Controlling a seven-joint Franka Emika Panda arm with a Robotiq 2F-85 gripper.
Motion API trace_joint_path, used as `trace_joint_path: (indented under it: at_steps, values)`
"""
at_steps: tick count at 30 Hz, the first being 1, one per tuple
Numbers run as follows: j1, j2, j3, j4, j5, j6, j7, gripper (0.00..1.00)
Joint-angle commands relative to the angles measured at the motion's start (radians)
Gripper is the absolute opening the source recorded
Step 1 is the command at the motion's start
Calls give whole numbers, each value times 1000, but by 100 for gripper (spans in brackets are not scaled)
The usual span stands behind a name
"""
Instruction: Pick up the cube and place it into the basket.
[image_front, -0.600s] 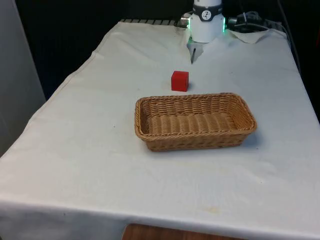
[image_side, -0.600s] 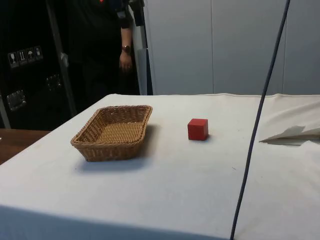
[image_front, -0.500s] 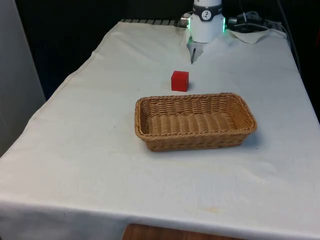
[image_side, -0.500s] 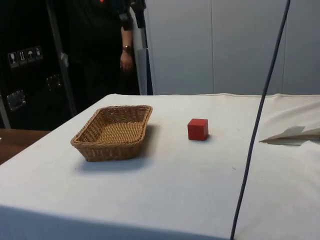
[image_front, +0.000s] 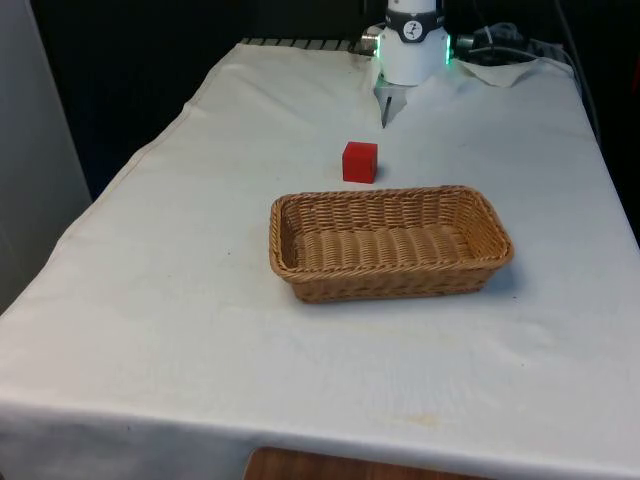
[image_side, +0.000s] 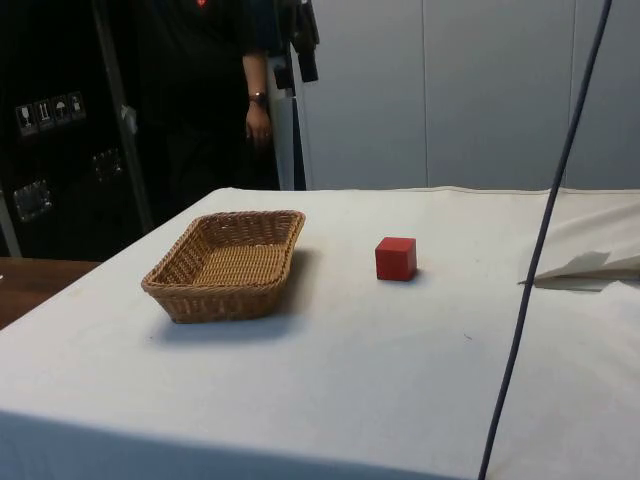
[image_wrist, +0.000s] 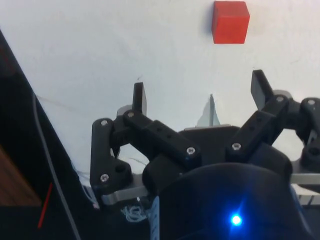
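A red cube rests on the white cloth, just behind the far long side of a woven wicker basket. From the side, the cube stands apart from the basket, with a strip of cloth between them. My gripper hangs high over the cloth in the wrist view, open, with nothing between its fingers. The cube lies well beyond the fingertips, small and untouched. The basket holds nothing.
A person in dark clothes stands behind the table's far side in the side view. A dark cable hangs slanting across the right of that view. The robot's base stands at the far end, near a cloth fold.
In the side view the hanging cable has swung to the right, and the person's arm has shifted a little. Cube and basket have not moved.
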Motion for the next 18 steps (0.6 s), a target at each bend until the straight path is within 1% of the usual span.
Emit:
trace_joint_path:
  at_steps: [1,2,4,9,10,11,17,18]
  values:
    - [-1,-7,0,-14,-1,10,-1,100]
    - [-2,-21,-1,-39,-9,37,0,100]
    - [-5,-40,-1,-80,-12,64,-2,100]
    - [-11,-69,-1,-145,-16,109,-6,100]
    - [-10,-61,-1,-136,-7,94,-8,100]
    - [-13,-79,-2,-168,-17,125,-7,100]
    - [-21,-112,-3,-246,-20,182,-15,100]
    - [-18,-100,-3,-228,-10,161,-16,100]
